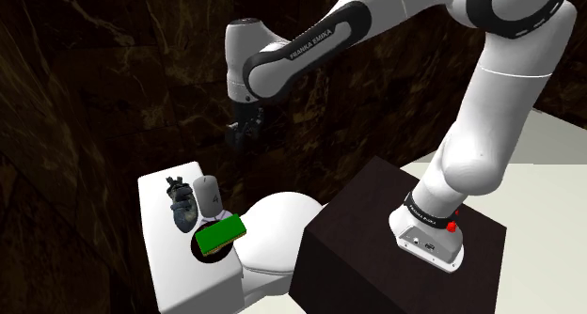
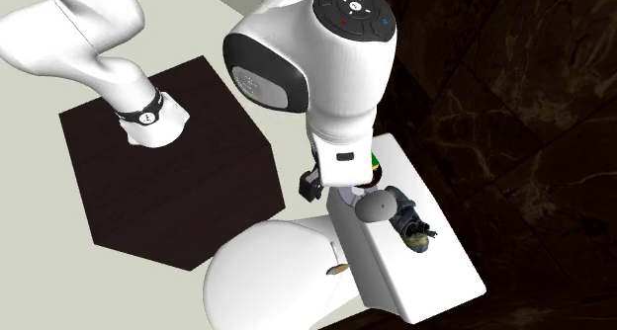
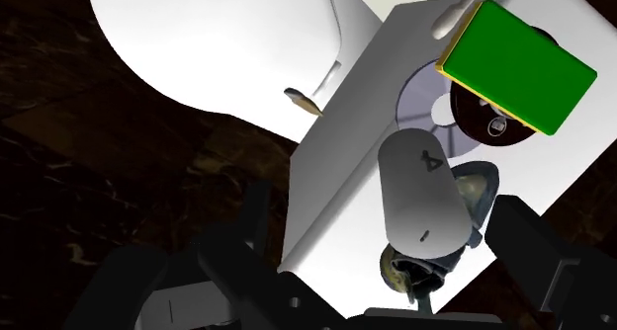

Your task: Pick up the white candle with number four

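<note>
**Gripper [image 1: 246,132], jaws apart, hovers above a toilet tank lid [image 1: 160,237]**
From the shoulder view's left: a dark boot [image 1: 181,201], just beside it the upright pale-grey candle [image 1: 209,192] marked four, then a green block [image 1: 221,233]. The candle looks light, stiff and smooth, best clasped mid-body.
</note>
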Available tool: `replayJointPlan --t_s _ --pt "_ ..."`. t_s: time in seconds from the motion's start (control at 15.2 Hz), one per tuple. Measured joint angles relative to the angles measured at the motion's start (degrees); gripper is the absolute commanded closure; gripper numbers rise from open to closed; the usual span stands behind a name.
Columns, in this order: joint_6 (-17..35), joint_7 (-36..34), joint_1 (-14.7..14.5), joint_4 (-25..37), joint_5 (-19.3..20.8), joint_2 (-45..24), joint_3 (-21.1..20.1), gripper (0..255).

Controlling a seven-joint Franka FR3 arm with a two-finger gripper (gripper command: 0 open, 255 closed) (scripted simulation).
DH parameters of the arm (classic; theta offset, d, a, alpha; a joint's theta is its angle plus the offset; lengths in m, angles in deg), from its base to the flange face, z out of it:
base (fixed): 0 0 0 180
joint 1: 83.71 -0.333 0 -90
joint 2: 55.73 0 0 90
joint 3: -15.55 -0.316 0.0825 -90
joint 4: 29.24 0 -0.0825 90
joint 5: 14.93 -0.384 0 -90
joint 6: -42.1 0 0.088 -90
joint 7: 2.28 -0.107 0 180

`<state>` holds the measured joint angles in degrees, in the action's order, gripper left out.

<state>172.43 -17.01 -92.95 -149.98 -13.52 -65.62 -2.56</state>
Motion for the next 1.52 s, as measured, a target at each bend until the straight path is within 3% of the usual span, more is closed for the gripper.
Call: replayJointPlan --t_s 0.4,0.86,1.39,1.45,1.52 --pt "1.64 -4.74 -3.76 9.09 4.54 -12.87 0.31 0" --pt "0.06 -8.3 -9.31 24.5 8.17 -28.79 1.8 0" --pt "3.09 -8.64 -10.24 26.53 9.28 -34.05 2.82 0" --pt "3.19 -8.63 -10.25 26.6 9.31 -34.2 2.86 255" --pt "3.24 -8.63 -10.27 26.64 9.32 -34.27 2.86 255"
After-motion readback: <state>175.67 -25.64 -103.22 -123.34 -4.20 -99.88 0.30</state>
